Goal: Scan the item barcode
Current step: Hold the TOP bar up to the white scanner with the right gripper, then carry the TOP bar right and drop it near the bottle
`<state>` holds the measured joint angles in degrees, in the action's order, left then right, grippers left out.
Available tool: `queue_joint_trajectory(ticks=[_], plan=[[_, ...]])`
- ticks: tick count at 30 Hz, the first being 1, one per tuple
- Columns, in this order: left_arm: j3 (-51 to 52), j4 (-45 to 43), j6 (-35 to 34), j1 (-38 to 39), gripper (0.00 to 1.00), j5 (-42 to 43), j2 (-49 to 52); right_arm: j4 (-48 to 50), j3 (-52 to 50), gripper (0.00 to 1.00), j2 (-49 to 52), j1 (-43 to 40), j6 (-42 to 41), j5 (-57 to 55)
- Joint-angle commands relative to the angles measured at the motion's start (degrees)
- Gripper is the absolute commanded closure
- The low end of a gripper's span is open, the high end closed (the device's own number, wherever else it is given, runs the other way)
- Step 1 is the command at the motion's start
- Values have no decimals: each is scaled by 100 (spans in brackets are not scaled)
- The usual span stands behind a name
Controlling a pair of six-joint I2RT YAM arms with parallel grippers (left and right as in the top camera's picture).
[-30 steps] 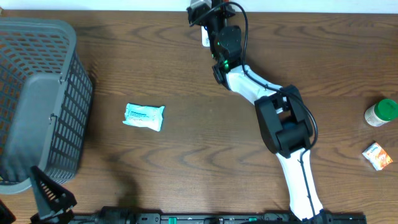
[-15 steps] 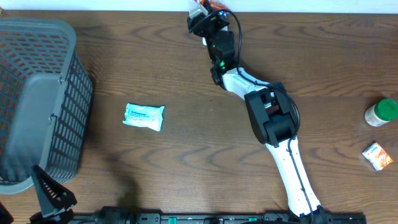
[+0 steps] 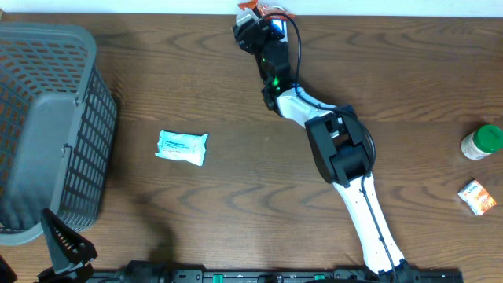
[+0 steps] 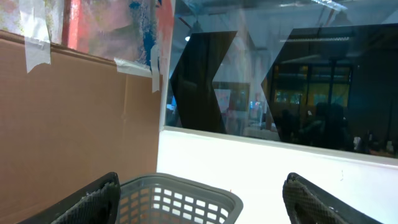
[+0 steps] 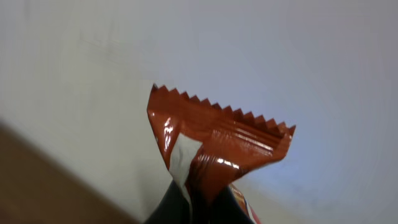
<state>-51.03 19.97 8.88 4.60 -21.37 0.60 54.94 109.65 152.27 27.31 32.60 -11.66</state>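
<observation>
Two arms share a wooden table (image 3: 236,212). The right gripper (image 3: 253,22), stretched to the far edge by the white wall, pinches a glossy red-brown sachet (image 5: 217,140) by its lower end, jaws closed tight on it. The sachet stands upright above the dark fingers (image 5: 165,214), its serrated seam uppermost and a white fold showing at the left (the print near its base is too small to read). The left gripper (image 4: 202,202), high at the near left corner, has its fingers spread wide and holds nothing. The rim of a grey plastic basket (image 4: 186,190) shows between them. Elsewhere on the table, a white-and-teal packet (image 3: 182,147) lies left of the middle. At the right edge stands a green-lidded jar (image 3: 481,142), with a small orange box (image 3: 477,196) near it.
</observation>
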Motion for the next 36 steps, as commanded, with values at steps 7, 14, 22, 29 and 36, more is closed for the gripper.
queue_joint_trajectory(ticks=[7,14,22,29,36], plan=[[-15,-164,55,-20,16,-39,-42,1270,87,99,-584,234,1622,-1038],[-13,-197,52,-20,16,-39,-42,299,87,99,-1836,162,3084,-2107],[-13,289,50,-20,16,-37,-42,-3580,87,99,-3460,-658,3248,-3705],[-13,752,50,-20,16,-37,-42,-8041,87,99,-4105,-2135,164,-3047],[-13,1067,48,-20,16,-35,-42,-10310,-28,99,-3783,-3456,-2253,186]])
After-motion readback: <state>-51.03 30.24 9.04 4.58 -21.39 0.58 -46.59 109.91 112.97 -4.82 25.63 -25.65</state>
